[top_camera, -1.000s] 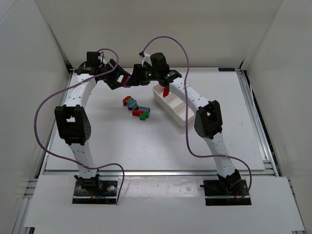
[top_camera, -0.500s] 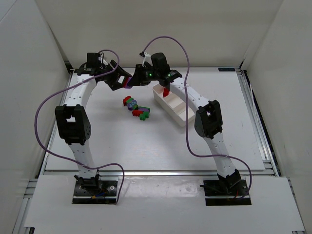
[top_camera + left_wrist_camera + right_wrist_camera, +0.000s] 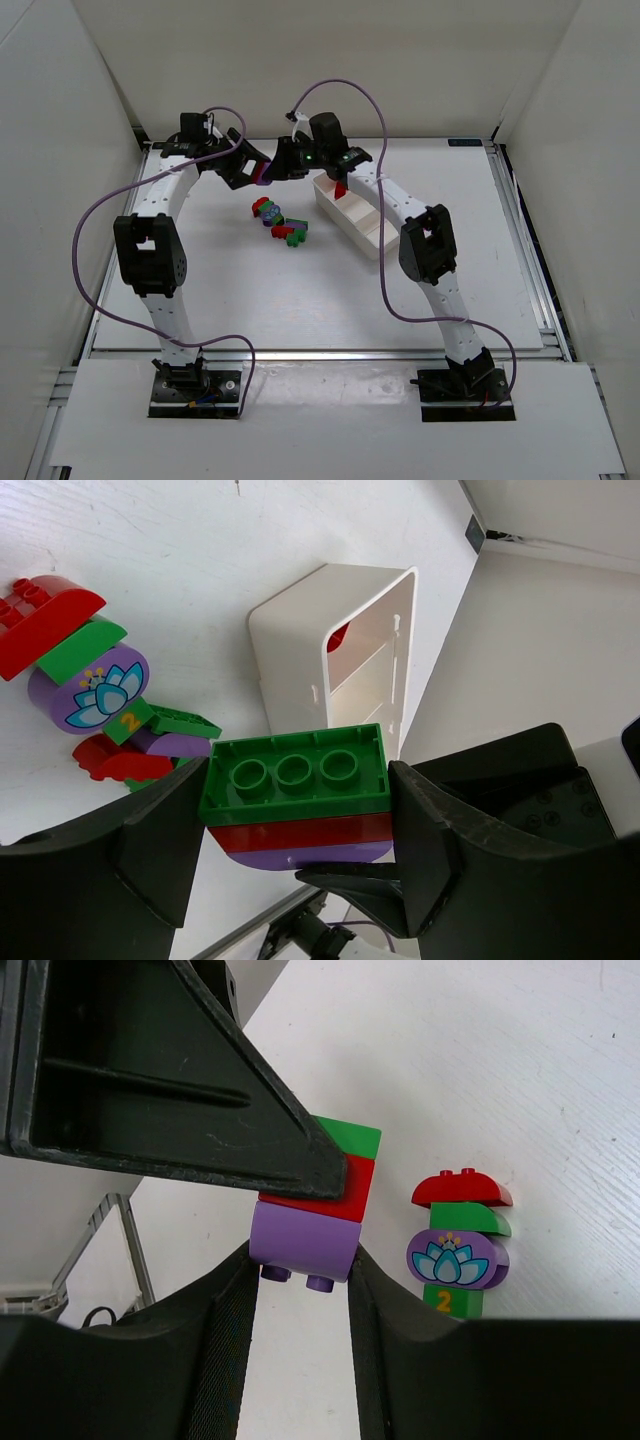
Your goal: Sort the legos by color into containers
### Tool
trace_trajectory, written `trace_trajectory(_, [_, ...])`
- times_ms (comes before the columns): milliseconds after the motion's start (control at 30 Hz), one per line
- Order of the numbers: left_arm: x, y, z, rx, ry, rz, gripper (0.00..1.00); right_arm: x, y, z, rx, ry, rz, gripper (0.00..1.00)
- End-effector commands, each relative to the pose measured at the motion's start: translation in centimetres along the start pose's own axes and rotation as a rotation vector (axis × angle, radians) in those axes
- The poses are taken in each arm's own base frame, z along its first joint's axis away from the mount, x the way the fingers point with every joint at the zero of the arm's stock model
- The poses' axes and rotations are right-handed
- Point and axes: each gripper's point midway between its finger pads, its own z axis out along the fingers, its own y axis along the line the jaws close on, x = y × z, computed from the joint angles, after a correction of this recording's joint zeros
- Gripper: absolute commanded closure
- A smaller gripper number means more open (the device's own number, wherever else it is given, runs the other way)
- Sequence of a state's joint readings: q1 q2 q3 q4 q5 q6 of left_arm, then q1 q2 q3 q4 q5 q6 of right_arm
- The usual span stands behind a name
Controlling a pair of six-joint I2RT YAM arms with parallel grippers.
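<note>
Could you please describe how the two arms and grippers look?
The left arm and right arm have white links and black joint housings; a purple cable loops along each. The left gripper and right gripper are matte black with wedge-shaped jaws. A green light marks the right wrist.

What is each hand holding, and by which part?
One shared stack of three bricks: the left hand grips the ends of its green brick and red brick, the right hand the sides of its purple brick.
</note>
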State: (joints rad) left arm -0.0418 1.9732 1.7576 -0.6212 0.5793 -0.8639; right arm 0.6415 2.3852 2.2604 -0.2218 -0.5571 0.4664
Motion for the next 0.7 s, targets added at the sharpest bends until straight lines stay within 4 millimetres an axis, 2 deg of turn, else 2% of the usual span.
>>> trace_trajectory(0, [0.4,-2.4,-1.1,0.065,-0.010,0.051,0.45,-1.8,3.4,-0.9,-0.097,-0.042,-0.076,1.00])
trace_trajectory(33, [0.4,-2.6,-1.3,0.077,-0.008,0.062,0.39,-1.8,3.5,-1.0,-0.101,-0.043,-0.081,1.00])
trace_trajectory(100, [0.4,-3.0,-1.5,0.087,-0.011,0.086,0.34,-2.2,4.1,-1.6,-0.117,-0.046,-0.092,1.00])
trace_trajectory(133, [0.4,-3.3,-1.8,0.097,-0.018,0.095,0.24,-1.9,3.9,-1.7,-0.119,-0.039,-0.091,1.00])
trace_trajectory(233, [0.4,-3.8,-2.2,0.110,-0.022,0.107,0.08,-1.9,3.9,-2.4,-0.125,-0.040,-0.095,1.00])
trace_trajectory(300, [0.6,-4.0,-2.4,0.119,-0.019,0.117,0.01,-2.1,3.8,-3.0,-0.122,-0.043,-0.098,1.00])
trace_trajectory(533, [0.7,-5.4,-4.2,0.205,-0.013,0.201,0.01,-3.0,4.5,-4.9,-0.174,-0.046,-0.137,1.00])
trace_trajectory(567, [0.2,-5.3,-4.9,0.229,-0.022,0.216,0.01,-3.5,4.8,-5.5,-0.184,-0.052,-0.142,1.00])
trace_trajectory(600, [1.0,-6.2,-5.5,0.275,0.006,0.242,0.01,-4.2,4.2,-6.6,-0.186,-0.063,-0.141,1.00])
trace_trajectory(667, [-0.3,-5.1,-6.9,0.327,-0.001,0.279,0.01,-4.9,4.8,-8.4,-0.238,-0.052,-0.129,1.00])
